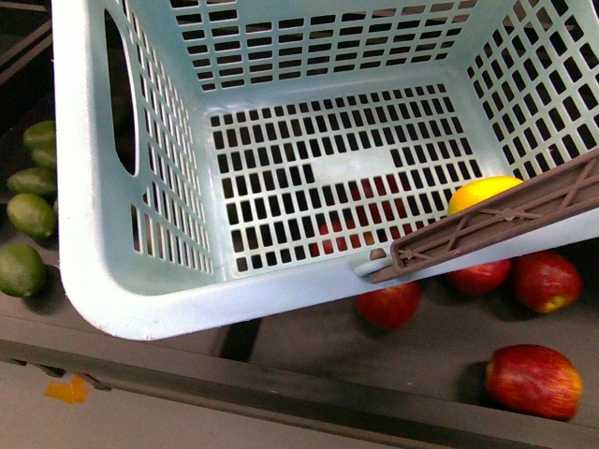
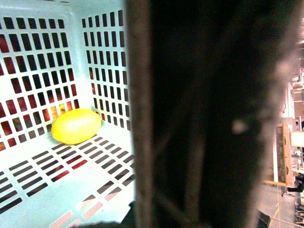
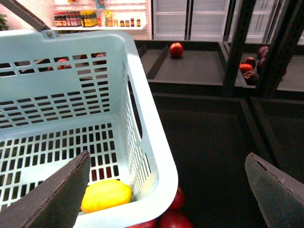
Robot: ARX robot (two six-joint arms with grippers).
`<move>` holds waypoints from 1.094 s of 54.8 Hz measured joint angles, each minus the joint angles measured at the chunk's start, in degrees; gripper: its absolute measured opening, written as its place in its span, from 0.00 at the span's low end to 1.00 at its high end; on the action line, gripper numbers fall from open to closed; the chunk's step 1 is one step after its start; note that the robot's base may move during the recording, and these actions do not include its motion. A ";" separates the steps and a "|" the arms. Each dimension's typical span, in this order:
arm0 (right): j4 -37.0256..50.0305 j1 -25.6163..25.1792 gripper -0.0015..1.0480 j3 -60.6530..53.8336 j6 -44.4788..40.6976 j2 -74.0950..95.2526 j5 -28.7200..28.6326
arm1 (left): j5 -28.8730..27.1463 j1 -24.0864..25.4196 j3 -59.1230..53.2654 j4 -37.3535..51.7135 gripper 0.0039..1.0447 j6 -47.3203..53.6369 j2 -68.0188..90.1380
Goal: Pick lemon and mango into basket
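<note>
Front view first: the light turquoise slotted plastic basket (image 1: 140, 309) fills most of the shot, with its brown lattice handle (image 1: 496, 224) folded down across the near right corner. The oval yellow lemon (image 1: 482, 192) sits on the basket floor in that corner, half hidden behind the handle. Under and beside the basket there's a dark shelf (image 1: 328, 355) with round red fruits (image 1: 533, 379) on the right and smooth green fruits (image 1: 21, 269) on the left, all outside the basket.

Right wrist view shows the right gripper (image 3: 167, 156) above the basket rim (image 3: 152, 142), jaws spread wide with nothing between them, and the lemon (image 3: 106, 194) tucked against the wall just by one dark finger (image 3: 61, 194).

Left wrist view is mostly blocked by something dark and blurry, so I can't tell how the left jaws stand. It does show the lemon (image 2: 76, 126) resting where the basket's floor meets its wall (image 2: 78, 71).
</note>
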 joint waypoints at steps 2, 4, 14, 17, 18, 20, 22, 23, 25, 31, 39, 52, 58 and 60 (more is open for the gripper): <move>0.00 0.00 0.92 0.00 0.00 -0.02 0.00 | 0.00 0.00 0.00 0.00 0.04 0.04 0.00; 0.00 0.00 0.92 0.02 0.00 -0.02 0.00 | -0.17 0.00 0.00 0.00 0.04 0.04 0.00; -0.02 0.07 0.92 -0.04 0.00 0.04 -0.04 | -0.66 0.04 0.00 0.00 0.04 0.13 0.02; -0.02 0.07 0.92 0.00 0.00 0.02 -0.11 | -0.52 0.04 0.00 0.00 0.04 0.11 0.02; -0.02 0.15 0.92 0.00 0.00 0.04 -0.02 | -0.42 0.04 0.00 0.00 0.04 0.11 0.02; -0.02 0.15 0.92 0.00 0.00 0.04 -0.04 | -0.52 0.04 0.00 0.00 0.04 0.09 0.02; -0.02 0.15 0.92 0.00 0.00 0.02 0.02 | -0.37 0.04 0.00 0.00 0.04 0.11 0.02; -0.02 0.15 0.92 0.00 0.00 -0.02 -0.02 | -0.35 0.02 0.00 0.00 0.04 0.09 0.02; 0.00 0.15 0.92 0.00 0.00 -0.02 -0.02 | -0.20 0.02 0.00 0.00 0.04 0.13 0.02; -0.02 0.15 0.92 -0.04 0.00 -0.07 0.02 | -0.17 0.04 0.07 0.00 0.04 0.11 0.07; -0.02 0.15 0.92 -0.07 0.00 0.00 -0.02 | -0.39 0.04 0.07 0.00 0.04 0.04 0.07; -0.02 0.15 0.92 -0.04 0.00 0.00 -0.02 | -0.22 0.04 0.09 0.00 0.04 0.07 0.07; -0.02 0.15 0.92 -0.04 0.00 0.00 0.00 | -0.39 0.04 0.09 0.00 0.04 0.09 0.07; -0.02 0.15 0.92 -0.04 0.00 0.00 -0.02 | -0.31 0.04 0.09 0.00 0.04 0.09 0.07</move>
